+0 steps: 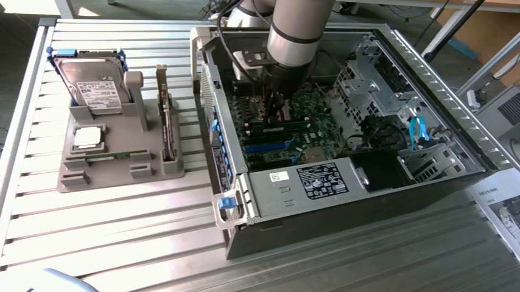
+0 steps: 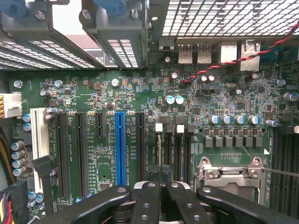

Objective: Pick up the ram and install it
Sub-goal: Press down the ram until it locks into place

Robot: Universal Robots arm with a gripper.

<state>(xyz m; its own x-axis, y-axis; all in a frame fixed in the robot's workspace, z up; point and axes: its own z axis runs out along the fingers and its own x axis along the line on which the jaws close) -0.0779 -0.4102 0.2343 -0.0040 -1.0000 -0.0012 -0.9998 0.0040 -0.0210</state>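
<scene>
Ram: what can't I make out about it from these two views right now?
- Exterior view: the ram below the gripper is too small to tell seated from resting.
- Wrist view: the shut fingers cover the memory slots' near ends, so any held stick is hidden.
- Wrist view: the processor socket is partly covered by the gripper.

1. The arm (image 1: pixel 294 30) is a thick silver-grey tube ringed by a dark band.
2. Below it sits a black wrist section.
3. The gripper (image 2: pixel 161 175) has black, rounded linkage bars with small round screws or pins.
</scene>
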